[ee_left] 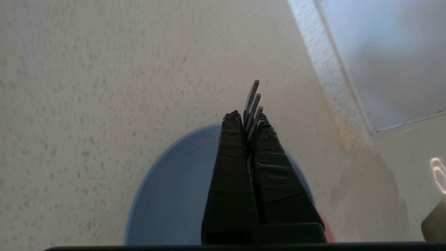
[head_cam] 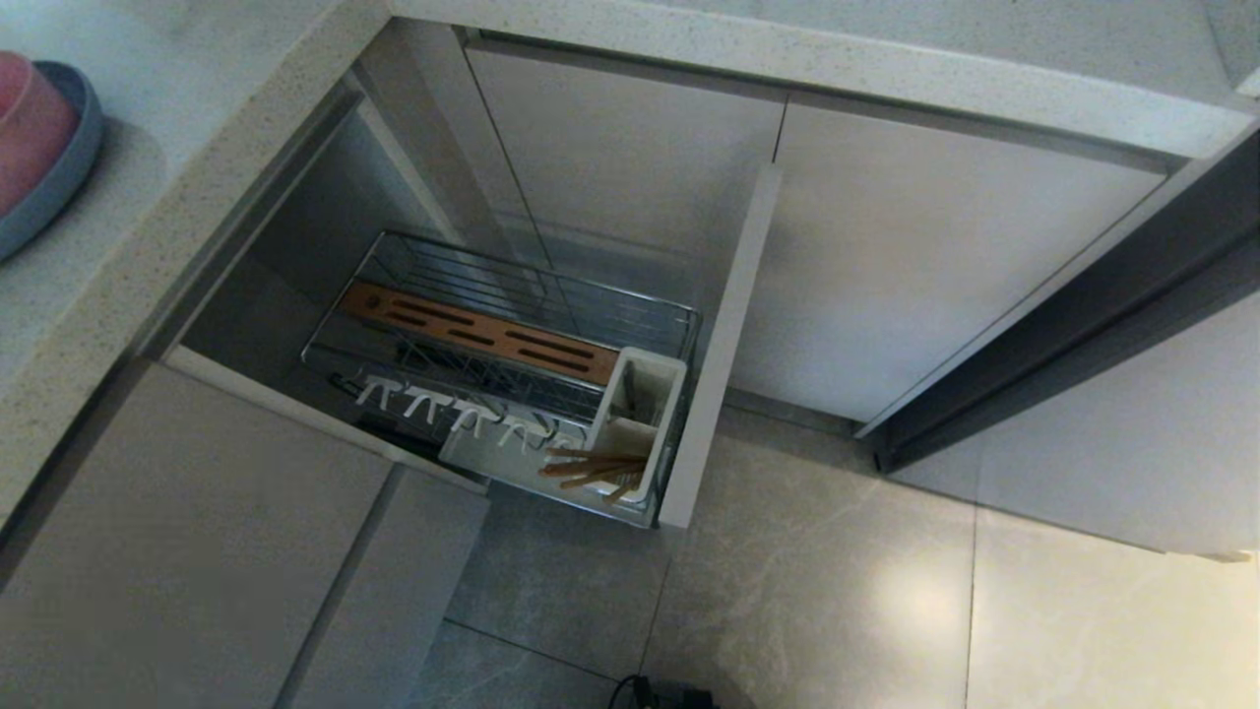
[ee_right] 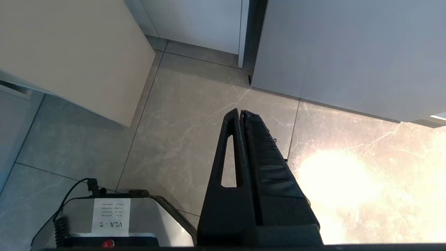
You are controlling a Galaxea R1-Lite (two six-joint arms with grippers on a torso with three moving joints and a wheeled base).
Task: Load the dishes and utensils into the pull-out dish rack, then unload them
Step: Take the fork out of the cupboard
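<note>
Left gripper (ee_left: 248,120), we see, clamps a fork above the plate (ee_left: 167,195); right gripper (ee_right: 241,113) hangs closed over floor (ee_right: 195,122).

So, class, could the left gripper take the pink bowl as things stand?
Probably not yet. The left gripper hangs over the blue plate, close by the pink bowl, with nothing between, but it is shut on a fork.
</note>
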